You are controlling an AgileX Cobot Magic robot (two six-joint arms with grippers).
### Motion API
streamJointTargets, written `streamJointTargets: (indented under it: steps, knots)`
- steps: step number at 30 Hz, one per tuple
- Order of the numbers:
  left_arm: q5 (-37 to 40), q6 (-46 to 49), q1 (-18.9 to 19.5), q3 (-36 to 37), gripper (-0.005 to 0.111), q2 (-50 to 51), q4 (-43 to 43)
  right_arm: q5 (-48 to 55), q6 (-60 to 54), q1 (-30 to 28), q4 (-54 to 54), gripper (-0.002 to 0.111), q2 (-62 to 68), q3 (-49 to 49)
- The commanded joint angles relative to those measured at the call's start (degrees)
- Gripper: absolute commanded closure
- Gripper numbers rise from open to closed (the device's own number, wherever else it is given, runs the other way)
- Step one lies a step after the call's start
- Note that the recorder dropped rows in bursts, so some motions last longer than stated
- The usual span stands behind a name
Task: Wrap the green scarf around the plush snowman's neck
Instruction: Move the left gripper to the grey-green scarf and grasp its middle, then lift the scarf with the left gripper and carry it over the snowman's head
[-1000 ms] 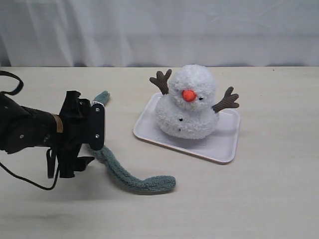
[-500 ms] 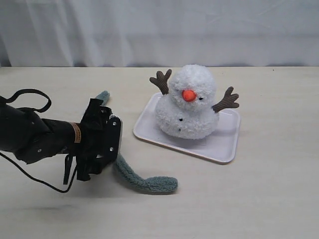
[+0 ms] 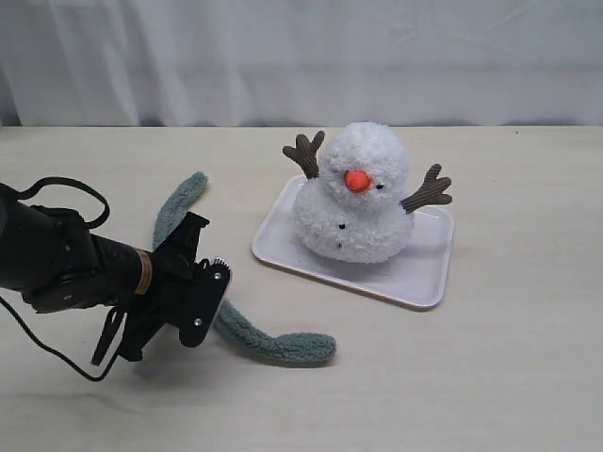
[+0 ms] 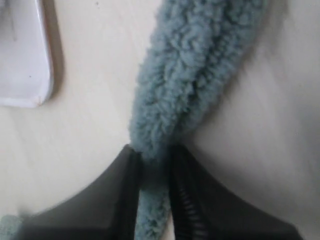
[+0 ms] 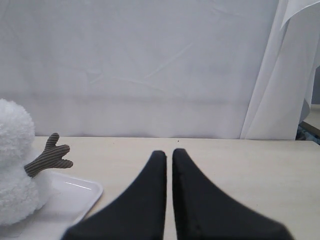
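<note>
The pale, matte, wood-toned tabletop [image 3: 490, 377] fills most of my exterior view, with only a faint grain showing. A white curtain [image 3: 301, 56] hangs along the whole far edge in soft vertical folds, and a thin line of shadow runs where it meets the tabletop. Toward the far left corner the cloth looks greyer. On my right wrist feed the backdrop shows as a flat, lightly creased white sheet, with a second white drape [image 5: 292, 70] overlapping it. Past that drape I can see a sliver of room, too small to identify. The light is soft and even, and shadows on the tabletop are weak.
</note>
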Motion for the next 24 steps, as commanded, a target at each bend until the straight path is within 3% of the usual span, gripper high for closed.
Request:
streamJointTargets:
  steps: [1, 3, 10, 24]
  knots:
    - [3.93, -0.98, -0.16, 0.69, 0.101, 1.29, 0.0, -0.42, -0.35, 0.0, -0.12, 0.104, -0.21, 0.1]
    - [4.6, -0.98, -0.16, 0.69, 0.107, 1.29, -0.09, -0.42, -0.35, 0.0, -0.12, 0.104, -0.21, 0.1]
    - [6.2, -0.98, -0.16, 0.69, 0.107, -2.53, -2.91, -0.42, -0.35, 0.0, -0.12, 0.104, -0.21, 0.1]
    - [5.88, -0.98, -1.95, 0.69, 0.107, -22.76, -15.48, -0.42, -0.14, 0.0, -0.12, 0.104, -0.21, 0.1]
